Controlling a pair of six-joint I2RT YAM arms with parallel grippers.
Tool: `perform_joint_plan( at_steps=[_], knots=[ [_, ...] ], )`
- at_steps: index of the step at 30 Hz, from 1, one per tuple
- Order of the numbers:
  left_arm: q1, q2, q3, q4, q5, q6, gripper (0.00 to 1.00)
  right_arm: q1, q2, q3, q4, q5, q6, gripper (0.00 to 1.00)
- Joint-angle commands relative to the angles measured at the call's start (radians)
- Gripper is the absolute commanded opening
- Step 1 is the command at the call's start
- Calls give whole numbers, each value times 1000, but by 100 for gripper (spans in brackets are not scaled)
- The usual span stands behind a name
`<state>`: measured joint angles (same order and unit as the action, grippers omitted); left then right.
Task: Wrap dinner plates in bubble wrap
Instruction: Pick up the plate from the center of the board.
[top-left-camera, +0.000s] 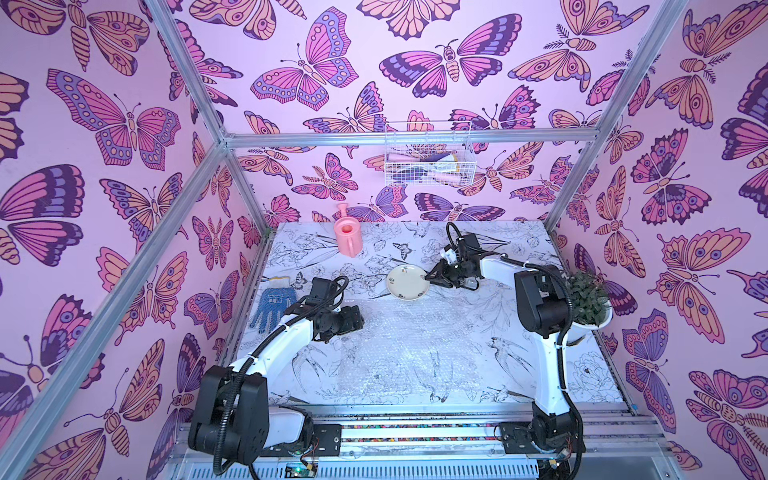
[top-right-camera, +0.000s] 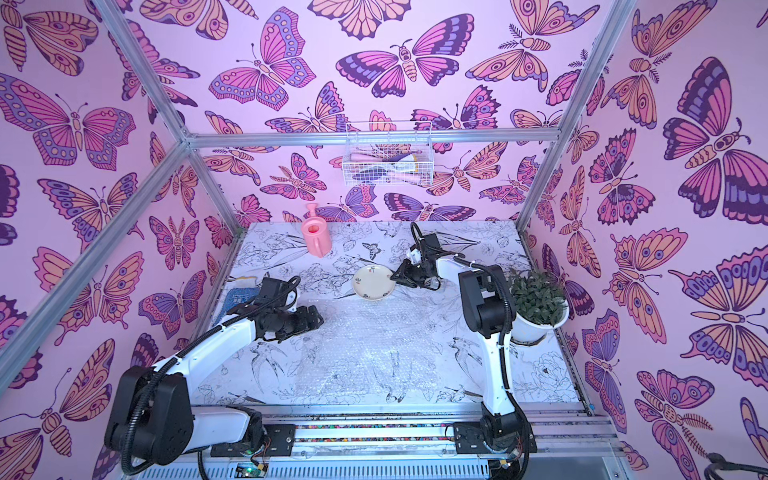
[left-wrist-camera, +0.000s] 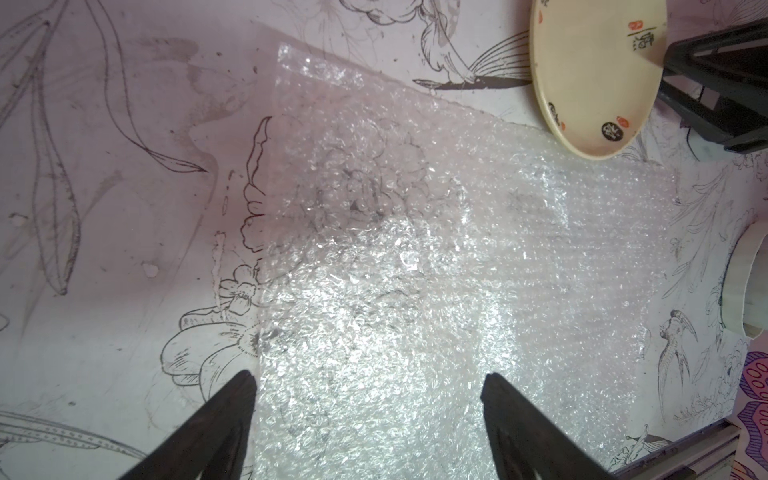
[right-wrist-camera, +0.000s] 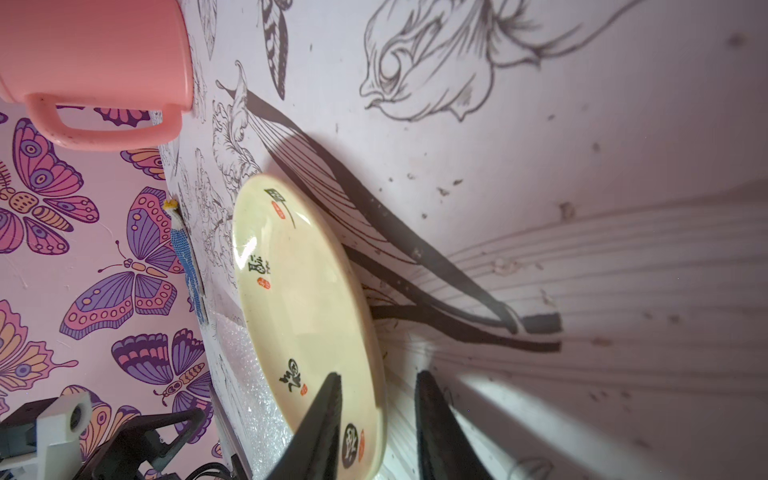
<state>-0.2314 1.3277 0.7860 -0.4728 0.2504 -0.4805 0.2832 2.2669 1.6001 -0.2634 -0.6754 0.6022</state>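
The cream plate (top-left-camera: 407, 282) (top-right-camera: 373, 282) lies on the printed table just beyond the far edge of the bubble wrap (top-left-camera: 407, 345) (top-right-camera: 365, 345), which is spread flat mid-table. My right gripper (top-left-camera: 432, 276) (right-wrist-camera: 379, 374) straddles the plate's (right-wrist-camera: 303, 299) right rim. One finger is over the plate's face and the other is outside the rim, with a gap still showing there. My left gripper (top-left-camera: 357, 320) (left-wrist-camera: 370, 376) hangs wide open over the left part of the bubble wrap (left-wrist-camera: 415, 270), holding nothing. The plate (left-wrist-camera: 598, 75) also shows in the left wrist view.
A pink watering can (top-left-camera: 348, 237) stands at the back. A blue glove (top-left-camera: 272, 307) lies at the left edge. A potted plant (top-left-camera: 588, 303) sits at the right edge behind my right arm. A wire basket (top-left-camera: 428, 158) hangs on the back wall.
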Motion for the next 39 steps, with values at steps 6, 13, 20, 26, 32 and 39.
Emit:
perform_joint_plan(
  at_steps=[6,13,20,26,32,39],
  knots=[
    [1,9,7,-30,3,-7,87,16,47,44,20,-22,36,24],
    [0,7,7,-37,0,-8,87,21,64,50,24,-23,47,21],
    [0,1,10,-38,-3,-15,87,25,53,49,32,-14,53,13],
    [1,-12,9,-42,-8,-17,87,25,26,49,27,-3,54,6],
    [3,-30,13,-48,-14,-19,87,25,-62,29,-14,7,30,4],
    [5,-46,22,-51,-30,-27,87,35,-263,-141,-59,27,-21,4]
  ],
)
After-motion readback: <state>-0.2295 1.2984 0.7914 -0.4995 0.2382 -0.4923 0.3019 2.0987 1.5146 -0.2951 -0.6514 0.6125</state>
